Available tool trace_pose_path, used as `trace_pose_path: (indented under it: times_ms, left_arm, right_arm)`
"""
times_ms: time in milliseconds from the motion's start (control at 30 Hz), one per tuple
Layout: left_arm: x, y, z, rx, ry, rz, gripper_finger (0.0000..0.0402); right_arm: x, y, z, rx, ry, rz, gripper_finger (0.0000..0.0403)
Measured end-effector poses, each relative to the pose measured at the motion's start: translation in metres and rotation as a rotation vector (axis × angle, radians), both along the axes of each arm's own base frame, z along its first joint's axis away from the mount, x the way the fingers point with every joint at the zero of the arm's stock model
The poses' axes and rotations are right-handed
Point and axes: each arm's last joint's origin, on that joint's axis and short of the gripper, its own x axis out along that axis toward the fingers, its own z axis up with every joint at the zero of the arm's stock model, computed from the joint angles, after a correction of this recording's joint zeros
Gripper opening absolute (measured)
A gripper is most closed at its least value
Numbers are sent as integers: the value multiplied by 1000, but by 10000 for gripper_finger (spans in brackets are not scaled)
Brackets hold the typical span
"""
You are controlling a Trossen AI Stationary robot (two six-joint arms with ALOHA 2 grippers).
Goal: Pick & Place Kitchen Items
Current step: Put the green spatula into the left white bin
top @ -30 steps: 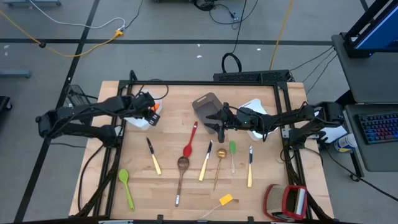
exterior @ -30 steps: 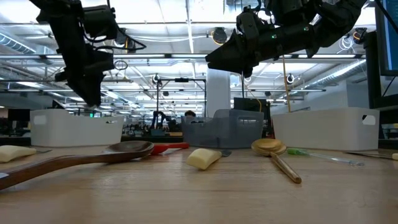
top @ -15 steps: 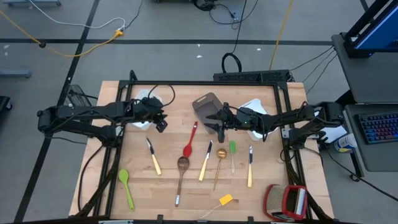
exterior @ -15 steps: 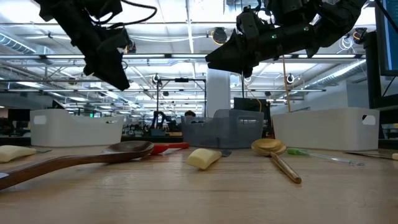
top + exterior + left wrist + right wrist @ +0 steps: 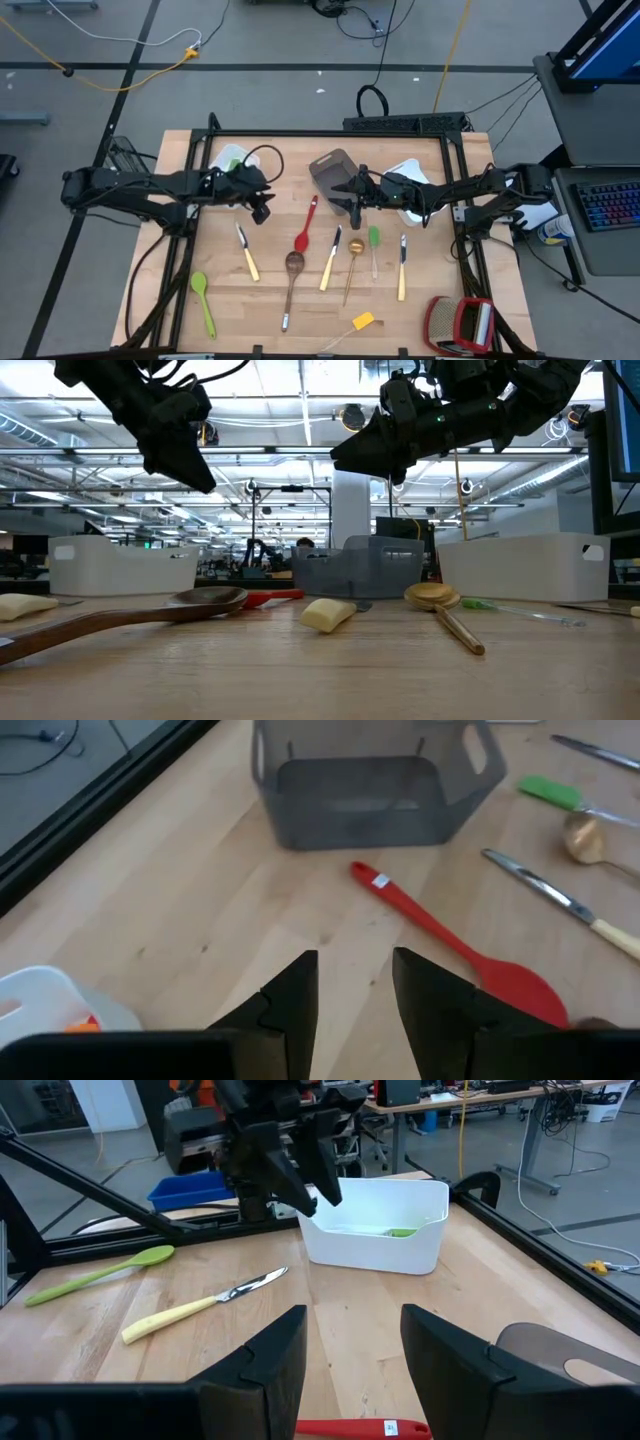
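Judging the kitchen items as light, stiff and slim: each is lying flat on the table, so a pinch across the handle near its middle is looking safest, with the fingers coming almost to the wood. The metal blades and bowls are probably slippery; the pale handles should be giving better purchase.

The left gripper is hanging above the table just short of the red spatula, fingers parted and holding nothing; the left wrist view is showing the spatula lying diagonally ahead of the fingers, its handle end toward the grey bin. The right gripper is hovering beside the grey bin, fingers likewise apart and empty.

The items are lying spread across the middle and near part of the table: a pale-handled knife left of centre, a wooden spoon, a second knife, a gold spoon, a green spatula, a third knife, a green spoon at the near left, and a small yellow piece. A white bin behind the left arm is already holding something green.
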Motion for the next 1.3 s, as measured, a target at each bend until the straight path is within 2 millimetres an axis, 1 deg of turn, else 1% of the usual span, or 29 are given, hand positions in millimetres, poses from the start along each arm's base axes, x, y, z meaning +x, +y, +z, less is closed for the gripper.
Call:
trace_pose_path:
  times_ms: [200, 633, 1300]
  left_arm:
    - [3, -6, 2, 3, -34, -27, 136]
    - [4, -14, 3, 16, -38, -51, 136]
    - [4, -14, 3, 25, -38, -44, 136]
  right_arm:
    - [0, 0, 0, 0, 0, 0, 155]
    - [0, 0, 0, 0, 0, 0, 155]
    - [0, 0, 0, 0, 0, 0, 155]
